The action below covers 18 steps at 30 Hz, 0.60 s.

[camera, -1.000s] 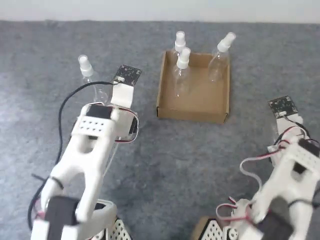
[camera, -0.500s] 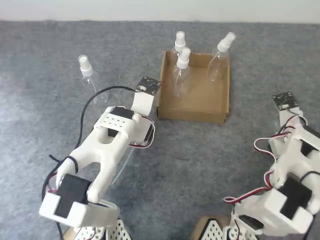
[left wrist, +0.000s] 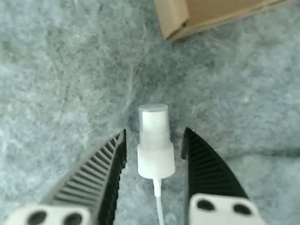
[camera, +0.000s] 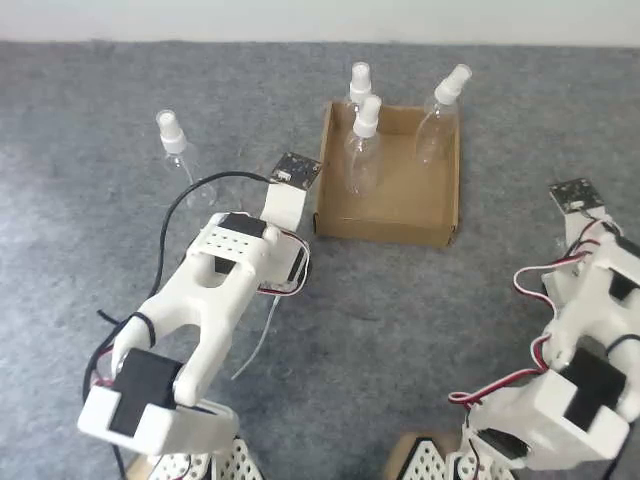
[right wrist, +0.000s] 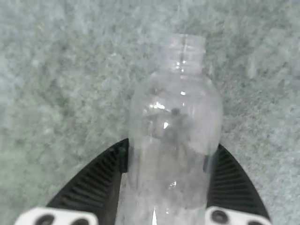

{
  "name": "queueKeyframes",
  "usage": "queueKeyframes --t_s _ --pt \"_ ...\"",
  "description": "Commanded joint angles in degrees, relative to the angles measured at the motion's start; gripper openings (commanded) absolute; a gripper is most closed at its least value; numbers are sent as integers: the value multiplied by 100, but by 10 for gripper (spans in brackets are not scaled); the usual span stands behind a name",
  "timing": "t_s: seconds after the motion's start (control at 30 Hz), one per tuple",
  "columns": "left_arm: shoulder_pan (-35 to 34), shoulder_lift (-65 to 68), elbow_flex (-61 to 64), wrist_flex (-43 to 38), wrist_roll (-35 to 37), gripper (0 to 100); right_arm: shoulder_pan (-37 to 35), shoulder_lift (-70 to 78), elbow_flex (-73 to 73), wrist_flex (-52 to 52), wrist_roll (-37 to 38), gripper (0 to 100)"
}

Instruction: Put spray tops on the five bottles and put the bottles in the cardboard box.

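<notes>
A white spray top (left wrist: 153, 145) with its thin tube sits between the fingers of my left gripper (left wrist: 154, 132), which is part open around it. In the high view that left gripper (camera: 290, 195) hovers by the front left corner of the cardboard box (camera: 385, 228). My right gripper (right wrist: 171, 145) is part open around a clear bottle (right wrist: 180, 108) with a bare, uncapped neck; in the high view the right gripper (camera: 578, 200) is at the table's right side. Three capped bottles stand at the box: one upright (camera: 362, 150), one leaning (camera: 437, 125), one at the back edge (camera: 358, 85).
A fourth capped bottle (camera: 178, 150) stands alone on the grey carpet, left of the box. The box's corner (left wrist: 187, 18) lies just beyond the spray top in the left wrist view. Open carpet stretches between the two arms in front of the box.
My left arm swung right, from beside the lone bottle to the box's front left corner. The right arm shifted slightly right and back. The bottles at the box stayed put.
</notes>
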Motion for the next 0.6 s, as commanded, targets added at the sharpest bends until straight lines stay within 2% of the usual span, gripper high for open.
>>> queueKeyframes --t_s 0.0,0.3,0.57 --pt "0 -26 -84 -44 -18 187 -154 -84 -607 426 -9 214" --pt "9 -18 -31 -158 -202 187 -154 -84 -730 980 0 214" --pt "18 404 -207 -114 -202 189 -145 -75 -580 998 0 216"
